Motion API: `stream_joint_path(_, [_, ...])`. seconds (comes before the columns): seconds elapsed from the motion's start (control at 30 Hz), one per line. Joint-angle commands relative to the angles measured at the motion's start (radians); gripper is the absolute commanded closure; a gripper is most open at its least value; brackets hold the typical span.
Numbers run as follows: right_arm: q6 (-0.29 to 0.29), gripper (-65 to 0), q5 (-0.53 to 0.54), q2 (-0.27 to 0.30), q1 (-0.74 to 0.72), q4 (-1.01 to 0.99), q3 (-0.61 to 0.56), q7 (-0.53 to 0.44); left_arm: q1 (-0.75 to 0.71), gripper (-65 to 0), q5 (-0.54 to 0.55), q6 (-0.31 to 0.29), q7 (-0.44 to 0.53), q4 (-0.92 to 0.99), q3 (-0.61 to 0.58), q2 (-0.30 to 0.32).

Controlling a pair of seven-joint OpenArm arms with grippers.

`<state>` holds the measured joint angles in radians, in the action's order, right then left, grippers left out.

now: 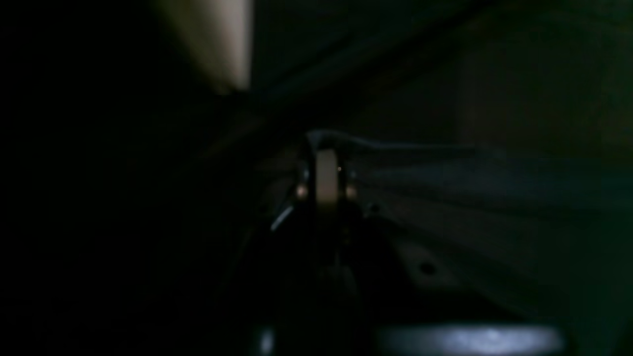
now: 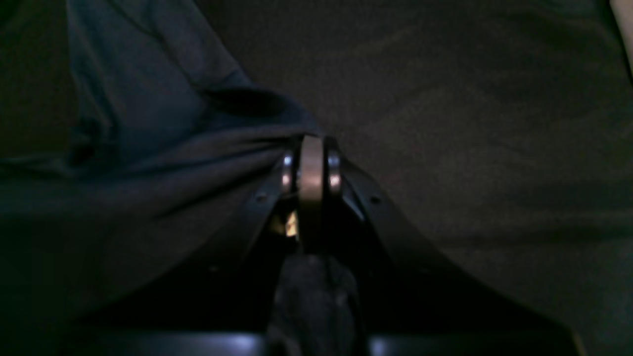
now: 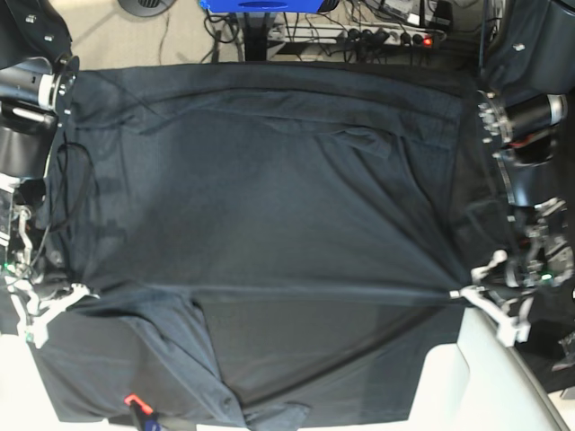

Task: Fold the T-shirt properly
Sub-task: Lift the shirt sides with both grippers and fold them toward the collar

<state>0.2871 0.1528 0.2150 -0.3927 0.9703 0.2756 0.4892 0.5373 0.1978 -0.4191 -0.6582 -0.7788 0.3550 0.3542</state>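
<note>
Left wrist view: very dark; left gripper (image 1: pixel 326 148) closed, thin fabric edge of shirt (image 1: pixel 445 178) seemingly pinched at tips.

Right wrist view: right gripper (image 2: pixel 311 141) clamped on bunched shirt (image 2: pixel 148 148); dark cloth (image 2: pixel 470 123) beneath.

Base view: shirt (image 3: pixel 269 206) spread over table; grippers (image 3: pixel 76 294) (image 3: pixel 460 293) at opposite sides hold one edge taut between them, likely so fold line stays straight.

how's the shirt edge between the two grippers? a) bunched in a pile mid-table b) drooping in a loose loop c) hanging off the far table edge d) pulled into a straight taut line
d: in the base view the shirt edge runs as a straight line from the right gripper to the left gripper, both with jaws shut on it.
</note>
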Motion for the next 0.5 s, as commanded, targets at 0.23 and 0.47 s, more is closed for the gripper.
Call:
stream_joint_path(0.23, [-0.002, -0.5, 0.006, 0.016, 0.005, 0.012, -0.002, -0.031, -0.061, 0.0, 0.016, 0.004, 0.025, -0.055, 0.003, 0.001])
stream_joint_path(0.47, [-0.002, -0.5, 0.004, 0.016, 0.056, 0.014, -0.003, -0.03, -0.141, 0.0, 0.016, 0.004, -0.051, -0.224, 0.003, -0.03])
